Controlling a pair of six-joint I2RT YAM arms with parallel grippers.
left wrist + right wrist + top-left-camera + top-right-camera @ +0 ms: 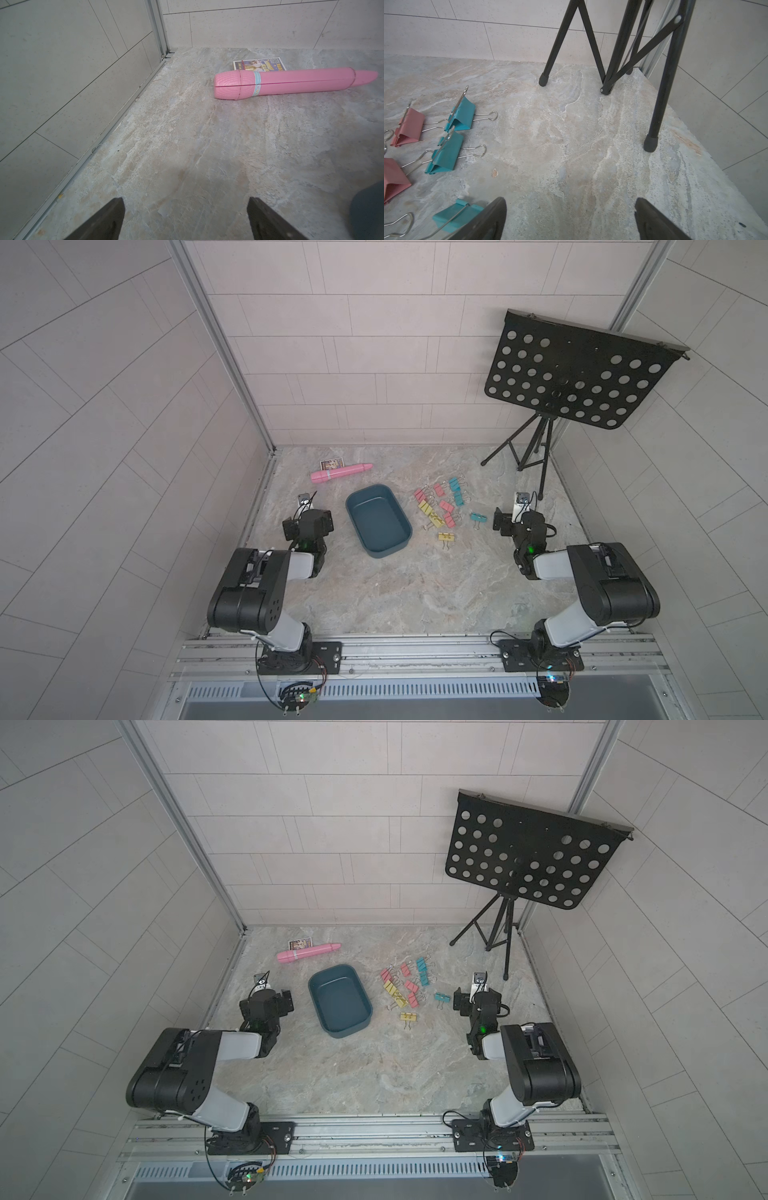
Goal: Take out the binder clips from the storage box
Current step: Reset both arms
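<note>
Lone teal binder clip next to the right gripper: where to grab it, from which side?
Grip the body of the lone teal clip, coming straight down with the open right gripper, jaws across its short width. It lies flat on its own, and its wire handles trail off one side, thin and likely to slip; the body looks like the only solid part.

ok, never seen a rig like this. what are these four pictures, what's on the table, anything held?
The left arm and right arm are robot arms on a rail at the table edge. Two pictures look down from overhead, nearly identical; two come from cameras on the wrists. The storage box stands empty; the binder clips lie scattered beside it, nearer the right arm. At the back lie a pink tube and a card; a black music stand fills a far corner. The left gripper and right gripper are open, holding nothing.
</note>
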